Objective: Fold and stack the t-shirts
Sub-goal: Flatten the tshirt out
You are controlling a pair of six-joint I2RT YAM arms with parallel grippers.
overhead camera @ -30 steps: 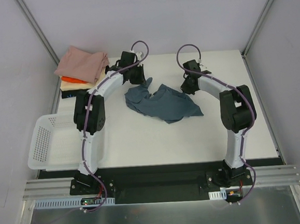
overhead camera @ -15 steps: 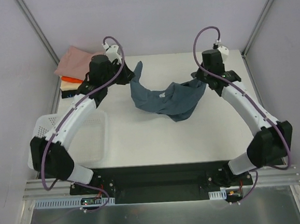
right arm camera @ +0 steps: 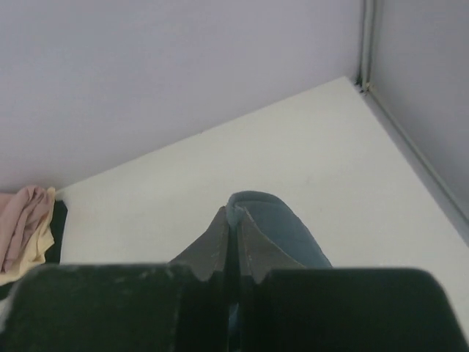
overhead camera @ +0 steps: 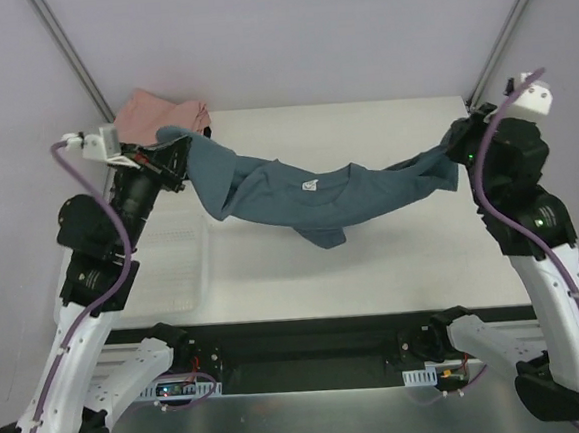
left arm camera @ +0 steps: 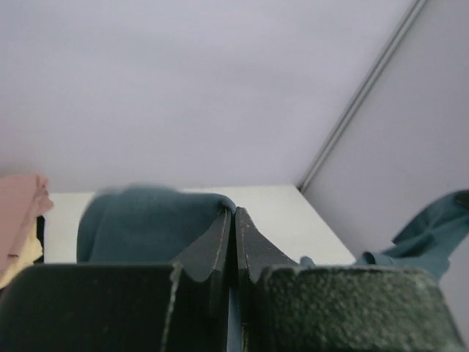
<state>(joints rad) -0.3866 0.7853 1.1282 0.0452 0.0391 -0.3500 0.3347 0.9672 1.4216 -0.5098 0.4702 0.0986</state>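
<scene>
The slate-blue t-shirt (overhead camera: 308, 190) hangs stretched in the air between my two grippers, sagging in the middle over the table. My left gripper (overhead camera: 172, 158) is raised at the left and shut on one end of it; the cloth bulges left of its tips in the left wrist view (left arm camera: 139, 224). My right gripper (overhead camera: 455, 153) is raised at the right and shut on the other end, a fold showing at its tips (right arm camera: 271, 220). A stack of folded t-shirts, dusty pink (overhead camera: 161, 111) on top, sits at the table's back left corner.
The white lattice basket (overhead camera: 189, 275) stands at the table's left, partly under my left arm. The white table (overhead camera: 373, 260) lies below the shirt. Enclosure walls and metal posts (overhead camera: 496, 40) close in the back and sides.
Both arms have lifted and swung outward and toward the front, pulling the blue t-shirt from a low bunch into a long stretched span above the table.
</scene>
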